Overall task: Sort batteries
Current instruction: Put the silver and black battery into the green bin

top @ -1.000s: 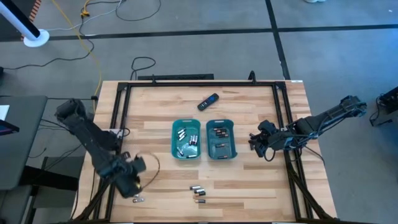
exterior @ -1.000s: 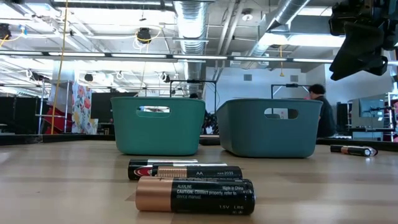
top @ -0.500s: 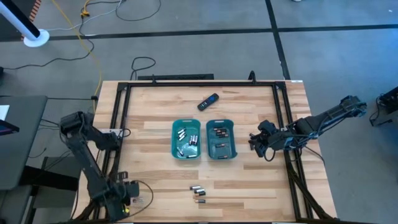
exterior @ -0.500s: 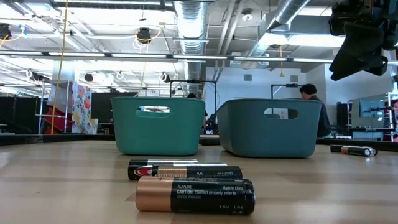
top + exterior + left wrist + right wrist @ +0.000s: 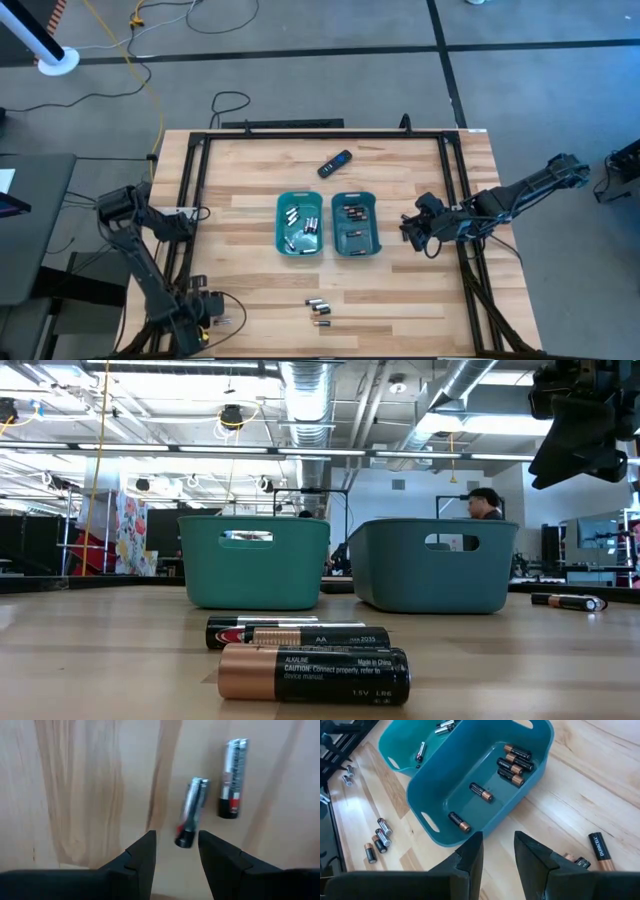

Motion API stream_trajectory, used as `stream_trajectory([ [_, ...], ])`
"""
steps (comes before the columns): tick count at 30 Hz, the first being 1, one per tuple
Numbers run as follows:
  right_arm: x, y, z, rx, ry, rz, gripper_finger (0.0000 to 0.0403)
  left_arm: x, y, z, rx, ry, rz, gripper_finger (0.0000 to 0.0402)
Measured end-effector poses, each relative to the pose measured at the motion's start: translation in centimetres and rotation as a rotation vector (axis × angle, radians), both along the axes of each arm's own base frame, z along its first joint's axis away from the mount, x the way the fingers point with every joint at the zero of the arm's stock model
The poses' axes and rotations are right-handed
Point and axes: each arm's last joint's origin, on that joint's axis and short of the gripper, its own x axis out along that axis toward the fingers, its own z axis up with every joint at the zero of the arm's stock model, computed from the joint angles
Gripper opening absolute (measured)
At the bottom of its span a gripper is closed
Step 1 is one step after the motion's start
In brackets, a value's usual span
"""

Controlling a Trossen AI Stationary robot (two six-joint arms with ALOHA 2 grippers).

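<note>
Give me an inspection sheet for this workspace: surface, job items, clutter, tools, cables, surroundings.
Surface: wooden table inside a black frame.
Job's things: left tray holds silvery batteries, right tray dark coppery-ended ones; loose batteries near the front edge, two silvery batteries before the left tool.
Clutter: black remote behind the trays.
Grippers: left tool open, low at the front-left corner; right tool open, empty, right of the trays.
Cables: yellow cable on the floor.
Surroundings: a person in the room behind.
</note>
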Motion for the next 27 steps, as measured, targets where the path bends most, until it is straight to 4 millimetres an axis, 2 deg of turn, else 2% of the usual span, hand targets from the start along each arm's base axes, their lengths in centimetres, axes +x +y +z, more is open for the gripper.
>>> stream_trajectory([
  [11, 0.0, 0.0, 0.0, 0.019, -0.004, -0.019, 0.0127, -0.5, 1.1, -2.4, -0.021, 0.004, -0.023, 0.0135],
  [21, 0.0, 0.0, 0.0, 0.027, -0.006, -0.026, 0.0127, -0.3, 1.4, -2.3, -0.011, 0.016, -0.038, 0.0116],
  [27, 0.0, 0.0, 0.0, 0.030, -0.006, -0.029, 0.0127, -0.8, 2.4, -1.3, 0.014, 0.033, -0.020, 0.0115],
])
